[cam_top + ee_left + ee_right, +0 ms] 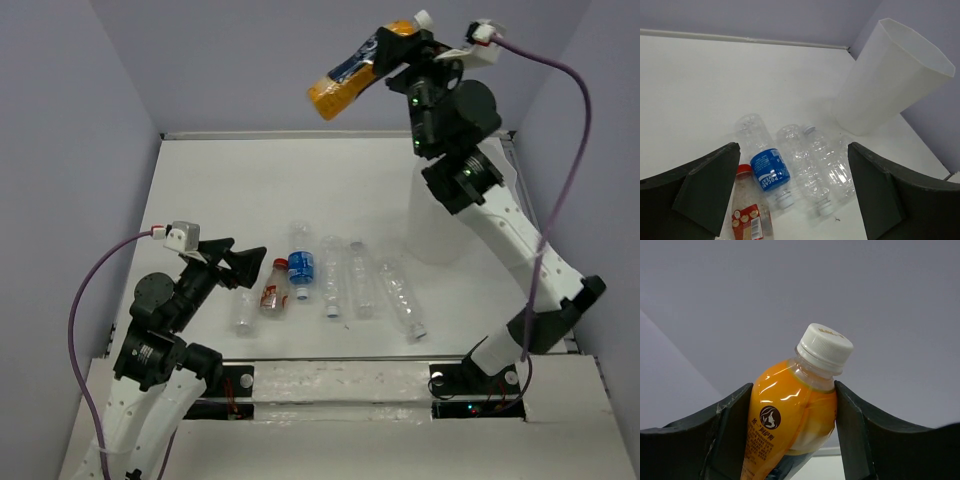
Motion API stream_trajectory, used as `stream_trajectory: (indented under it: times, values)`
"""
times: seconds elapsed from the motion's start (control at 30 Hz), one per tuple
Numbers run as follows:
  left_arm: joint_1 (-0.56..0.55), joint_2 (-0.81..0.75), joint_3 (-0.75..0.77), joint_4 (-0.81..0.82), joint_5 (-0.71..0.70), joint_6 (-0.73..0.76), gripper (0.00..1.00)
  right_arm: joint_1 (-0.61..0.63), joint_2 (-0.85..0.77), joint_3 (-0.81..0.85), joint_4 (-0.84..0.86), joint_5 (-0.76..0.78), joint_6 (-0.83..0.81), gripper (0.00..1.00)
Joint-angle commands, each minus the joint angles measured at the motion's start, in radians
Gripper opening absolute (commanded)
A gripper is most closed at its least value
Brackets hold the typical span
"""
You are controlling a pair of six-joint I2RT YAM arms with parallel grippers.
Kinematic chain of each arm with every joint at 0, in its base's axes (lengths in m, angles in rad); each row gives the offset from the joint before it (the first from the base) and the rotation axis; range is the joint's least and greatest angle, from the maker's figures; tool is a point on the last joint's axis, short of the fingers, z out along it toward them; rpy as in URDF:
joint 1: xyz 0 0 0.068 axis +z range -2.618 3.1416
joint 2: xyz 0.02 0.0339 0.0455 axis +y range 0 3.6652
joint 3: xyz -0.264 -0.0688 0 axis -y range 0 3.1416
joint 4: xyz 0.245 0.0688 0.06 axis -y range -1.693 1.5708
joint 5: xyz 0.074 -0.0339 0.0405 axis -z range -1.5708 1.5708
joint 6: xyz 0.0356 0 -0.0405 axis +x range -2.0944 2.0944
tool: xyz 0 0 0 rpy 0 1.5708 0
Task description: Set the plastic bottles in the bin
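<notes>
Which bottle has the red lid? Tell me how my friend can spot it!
On the white table, find the row of bottles lying in front of the two arms. Near its left end, right by the open left gripper, the bottle with the red lid lies between a clear bottle and the blue-labelled bottle. It alone has a red cap and a red label.

One orange-yellow bottle (352, 78) tilted aloft, red-labelled bottle (273, 292), blue-labelled bottle (301, 268) and four clear bottles (360, 282) lying in a row, white bin (890, 75) upright nearby

Bright, even light; soft shadows (slight glare); sharp focus throughout
</notes>
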Motion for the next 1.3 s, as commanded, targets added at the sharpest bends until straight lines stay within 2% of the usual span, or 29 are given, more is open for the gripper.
stream_trajectory:
  times: [0.0, 0.03, 0.1, 0.2, 0.27, 0.33, 0.5, 0.63, 0.77, 0.87, 0.93, 0.97, 1.0, 1.03, 1.07, 1.27]
  values:
    - [0.011, 0.001, 0.009, 0.029, 0.001, 0.002, 0.99, -0.004, -0.207, -0.198, 0.016, 0.229, -0.29, 0.31]
    - [0.012, 0.001, 0.009, 0.028, 0.0, 0.0, 0.99, -0.004, -0.257, -0.243, 0.017, 0.285, -0.393, 0.31]
    - [0.017, -0.001, 0.009, 0.028, -0.005, 0.0, 0.99, -0.004, -0.399, -0.376, 0.047, 0.444, -0.495, 0.31]
    - [0.031, 0.008, 0.009, 0.025, -0.022, -0.006, 0.99, -0.004, -0.575, -0.539, 0.095, 0.593, -0.643, 0.31]
    - [0.041, 0.028, 0.01, 0.02, -0.03, -0.01, 0.99, -0.004, -0.643, -0.635, 0.172, 0.625, -0.736, 0.31]
    - [0.051, 0.045, 0.012, 0.014, -0.033, -0.015, 0.99, -0.018, -0.685, -0.662, 0.192, 0.66, -0.808, 0.31]
    - [0.057, 0.103, 0.016, -0.01, -0.097, -0.035, 0.99, -0.108, -0.653, -0.688, 0.215, 0.62, -0.858, 0.32]
    - [0.057, 0.18, 0.036, -0.062, -0.143, -0.082, 0.99, -0.22, -0.558, -0.697, 0.217, 0.547, -0.859, 0.33]
    - [0.057, 0.336, 0.114, -0.159, -0.134, -0.121, 0.99, -0.268, -0.464, -0.697, 0.214, 0.481, -0.842, 0.33]
    - [0.057, 0.395, 0.163, -0.225, -0.129, -0.135, 0.99, -0.268, -0.412, -0.697, 0.211, 0.422, -0.829, 0.33]
    - [0.057, 0.418, 0.191, -0.248, -0.154, -0.144, 0.99, -0.268, -0.383, -0.685, 0.193, 0.404, -0.815, 0.46]
    - [0.057, 0.427, 0.205, -0.274, -0.161, -0.141, 0.99, -0.268, -0.375, -0.671, 0.116, 0.398, -0.769, 0.59]
    - [0.057, 0.448, 0.211, -0.291, -0.222, -0.141, 0.99, -0.268, -0.371, -0.647, 0.081, 0.395, -0.743, 0.89]
    - [0.057, 0.464, 0.216, -0.325, -0.238, -0.139, 0.99, -0.268, -0.38, -0.644, 0.018, 0.379, -0.689, 0.97]
    - [0.057, 0.505, 0.22, -0.34, -0.259, -0.139, 0.99, -0.268, -0.392, -0.641, -0.016, 0.36, -0.657, 1.0]
    - [0.058, 0.702, 0.202, -0.455, -0.255, -0.113, 0.99, -0.268, -0.515, -0.615, -0.231, 0.195, -0.442, 0.99]
